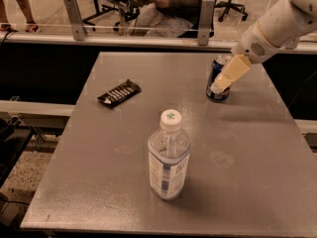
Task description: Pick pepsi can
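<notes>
The pepsi can (214, 75), dark blue with a silver top, stands upright near the far right of the grey table (247, 152). My gripper (219, 87) comes down from the upper right on the white arm (277, 26). Its cream-coloured end lies across the front right side of the can and hides part of it. The can rests on the table.
A clear water bottle (169, 157) with a white cap stands near the table's front middle. A dark snack bar wrapper (119, 92) lies at the left. A glass barrier with metal posts (205, 14) runs behind the table, with a seated person (163, 4) beyond it.
</notes>
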Tool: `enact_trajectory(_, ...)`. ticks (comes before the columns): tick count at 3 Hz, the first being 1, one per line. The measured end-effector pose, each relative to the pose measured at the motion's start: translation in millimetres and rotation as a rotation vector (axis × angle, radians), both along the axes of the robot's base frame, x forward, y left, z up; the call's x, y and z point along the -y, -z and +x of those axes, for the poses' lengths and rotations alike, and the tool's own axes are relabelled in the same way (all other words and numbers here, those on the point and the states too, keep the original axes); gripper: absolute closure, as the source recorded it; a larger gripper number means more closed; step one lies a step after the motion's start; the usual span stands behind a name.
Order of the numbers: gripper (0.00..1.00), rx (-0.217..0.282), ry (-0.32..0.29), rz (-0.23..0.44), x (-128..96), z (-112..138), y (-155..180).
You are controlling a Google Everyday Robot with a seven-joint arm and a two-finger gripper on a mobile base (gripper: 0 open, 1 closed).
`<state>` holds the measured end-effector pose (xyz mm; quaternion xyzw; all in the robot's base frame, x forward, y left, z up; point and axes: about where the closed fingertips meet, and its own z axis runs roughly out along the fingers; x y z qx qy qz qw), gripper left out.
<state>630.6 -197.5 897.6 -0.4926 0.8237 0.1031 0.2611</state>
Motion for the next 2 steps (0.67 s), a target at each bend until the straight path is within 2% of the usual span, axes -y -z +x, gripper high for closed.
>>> enact_trajectory(1, 0.16, -0.006, -0.004, 0.003, -4.3, 2.8, 3.6)
enact_trajectory(2, 0.39, 0.0, -0.019, 0.012, -6.5, 2.5, 2.1)
